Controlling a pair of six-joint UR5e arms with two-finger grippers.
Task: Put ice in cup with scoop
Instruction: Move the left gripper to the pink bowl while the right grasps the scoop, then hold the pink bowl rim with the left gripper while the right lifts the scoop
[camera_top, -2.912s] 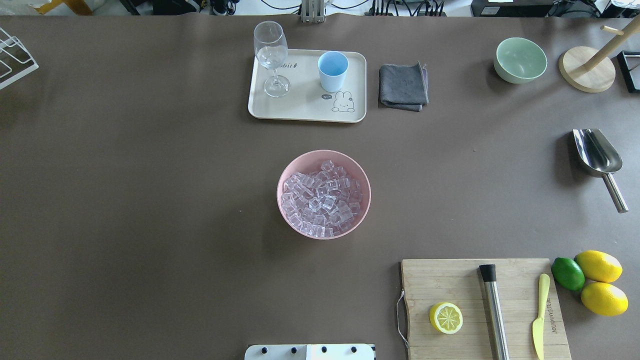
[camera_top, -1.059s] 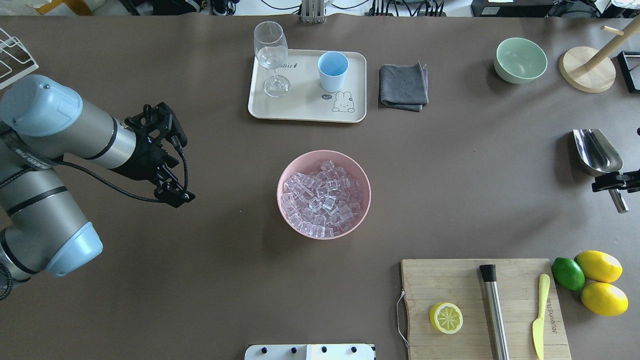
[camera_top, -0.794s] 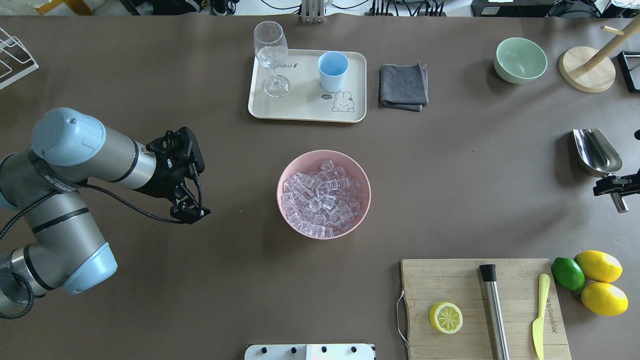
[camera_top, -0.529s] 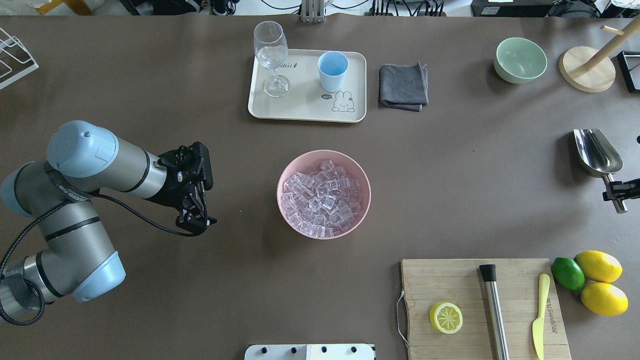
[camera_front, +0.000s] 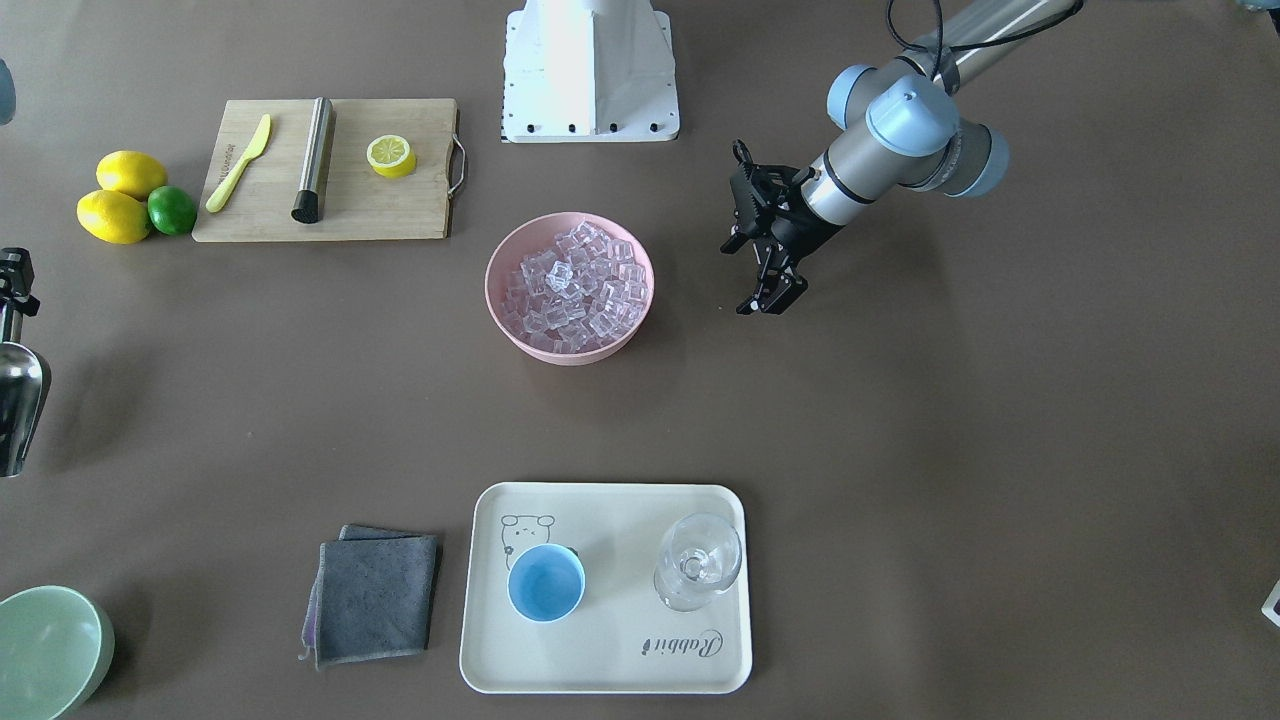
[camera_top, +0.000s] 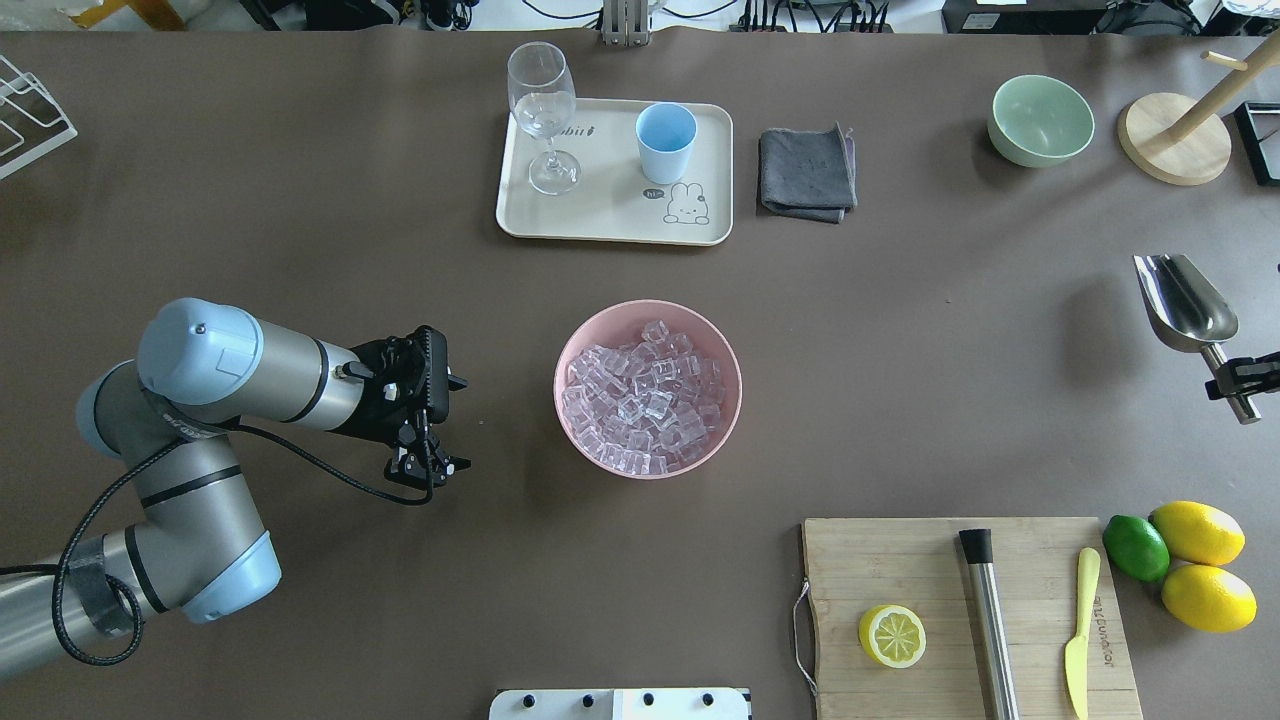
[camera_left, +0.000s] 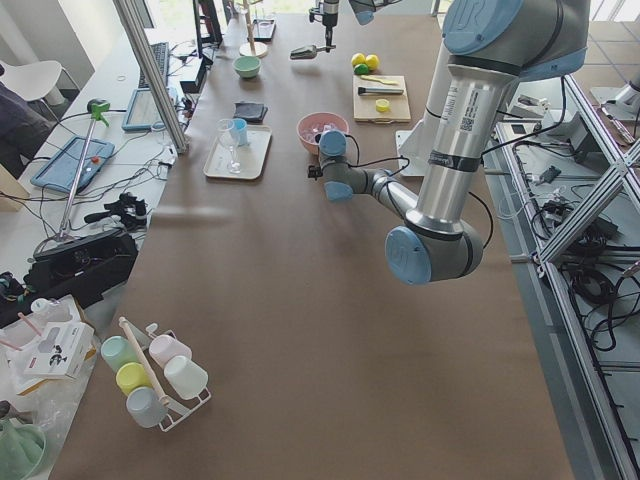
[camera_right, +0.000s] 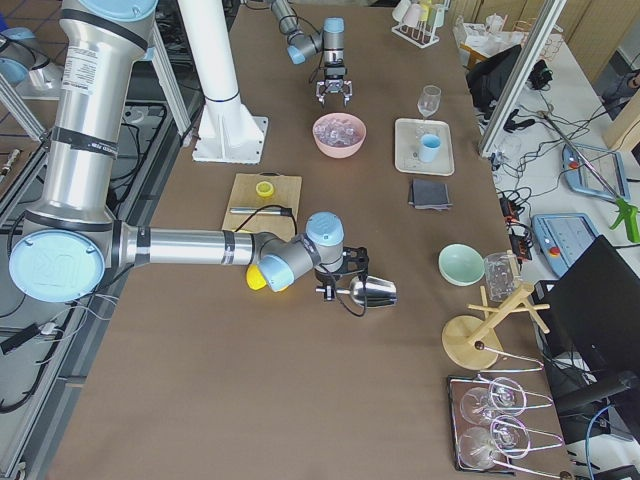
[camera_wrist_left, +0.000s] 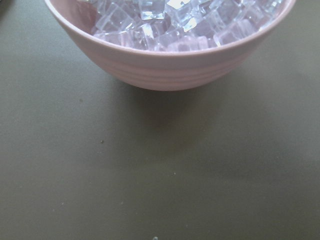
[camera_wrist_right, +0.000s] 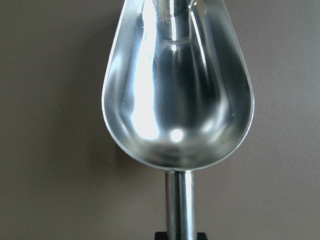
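Note:
The ice (camera_top: 645, 400) fills a pink bowl (camera_top: 562, 400) at the table's middle. The wrist view shows the bowl's side (camera_wrist_left: 175, 70) close ahead. The light-blue cup (camera_top: 666, 140) stands upright and empty on a cream tray (camera_top: 610, 215) at the back. My left gripper (camera_top: 452, 423) is open and empty, just left of the bowl and pointing at it. The steel scoop (camera_top: 1190, 305) is at the far right, its trough empty (camera_wrist_right: 177, 90). My right gripper (camera_top: 1240, 378) is shut on the scoop's handle at the view's edge.
A wine glass (camera_top: 542, 110) stands on the tray left of the cup. A grey cloth (camera_top: 807, 173) lies right of the tray. A green bowl (camera_top: 1040, 120) and wooden stand (camera_top: 1175, 140) are back right. A cutting board (camera_top: 900, 560) holds a lemon half, steel cylinder and knife.
My left arm has swung in from the left toward the pink bowl, gripper open. My right gripper has closed on the scoop's handle, and the scoop has shifted slightly left.

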